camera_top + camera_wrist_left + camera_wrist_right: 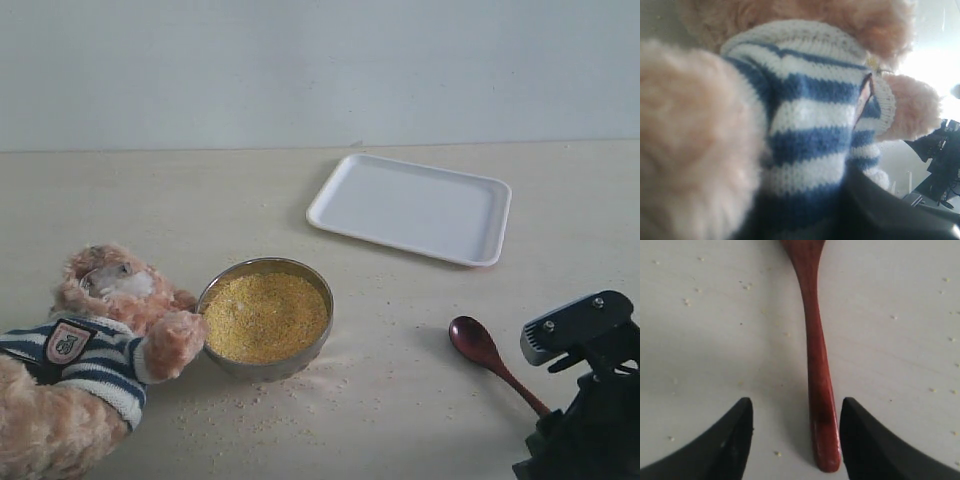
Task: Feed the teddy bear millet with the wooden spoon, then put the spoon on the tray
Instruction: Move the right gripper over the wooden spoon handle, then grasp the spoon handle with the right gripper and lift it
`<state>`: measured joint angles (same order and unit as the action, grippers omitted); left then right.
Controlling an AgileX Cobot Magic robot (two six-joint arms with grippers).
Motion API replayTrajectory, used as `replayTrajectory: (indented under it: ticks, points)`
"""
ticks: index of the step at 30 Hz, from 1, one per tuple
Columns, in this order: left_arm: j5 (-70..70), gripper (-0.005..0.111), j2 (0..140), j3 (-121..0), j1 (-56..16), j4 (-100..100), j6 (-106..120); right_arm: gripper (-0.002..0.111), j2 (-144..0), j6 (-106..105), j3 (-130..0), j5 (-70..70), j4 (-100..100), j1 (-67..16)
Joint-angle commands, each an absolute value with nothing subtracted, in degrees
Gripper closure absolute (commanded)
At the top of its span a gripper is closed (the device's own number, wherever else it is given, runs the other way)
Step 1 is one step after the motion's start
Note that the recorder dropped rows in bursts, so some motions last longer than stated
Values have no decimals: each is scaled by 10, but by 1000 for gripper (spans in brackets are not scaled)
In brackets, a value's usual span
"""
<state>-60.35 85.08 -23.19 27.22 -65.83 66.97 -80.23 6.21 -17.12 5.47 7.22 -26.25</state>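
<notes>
Wooden spoon (490, 358) flat on table (400, 410), handle end sitting between right hand's (796, 402) spread fingers (730, 445), bowl pointing away; left hand (880, 215), can't tell.

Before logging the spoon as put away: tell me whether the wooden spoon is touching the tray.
Apart. The exterior view shows bare table between the wooden spoon and the near rim of the white tray.

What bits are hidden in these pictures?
- Spoon: handle end hidden behind the right arm in the exterior view; bowl cut off in the right wrist view.
- Bear: lower body cut off by the exterior view's edge.
- Left end effector: mostly hidden under the bear in the left wrist view; open or shut unclear.
</notes>
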Motion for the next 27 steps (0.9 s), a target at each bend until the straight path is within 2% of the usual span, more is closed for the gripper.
replayTrajectory:
  ticks: [1, 11, 12, 13, 14, 15, 17, 21, 27]
  points:
    - [-614, 102, 847, -234, 274, -665, 671, 55, -829, 61, -171, 28, 81, -263]
    - [-614, 102, 847, -234, 274, -665, 671, 57, -876, 61, -173, 23, 83, -263]
    - [-614, 102, 847, -234, 274, -665, 671, 61, -876, 61, -173, 23, 83, -263]
    - [-614, 102, 847, -234, 274, -665, 671, 74, -876, 70, -173, 32, 83, -263]
    - [-614, 102, 847, -234, 274, -665, 671, 83, -876, 78, -173, 40, 83, -263]
    - [-614, 102, 847, -234, 274, -665, 671, 97, -875, 90, -175, 49, 83, -263]
    - [-614, 102, 847, -234, 274, -665, 671, 109, -870, 100, -192, 92, 83, -263]
    - [-614, 102, 847, -234, 274, -665, 671, 107, -841, 100, -264, 259, 143, -283]
    - [-614, 102, 847, -234, 274, -665, 671, 107, -796, 94, -429, 523, 289, -418]
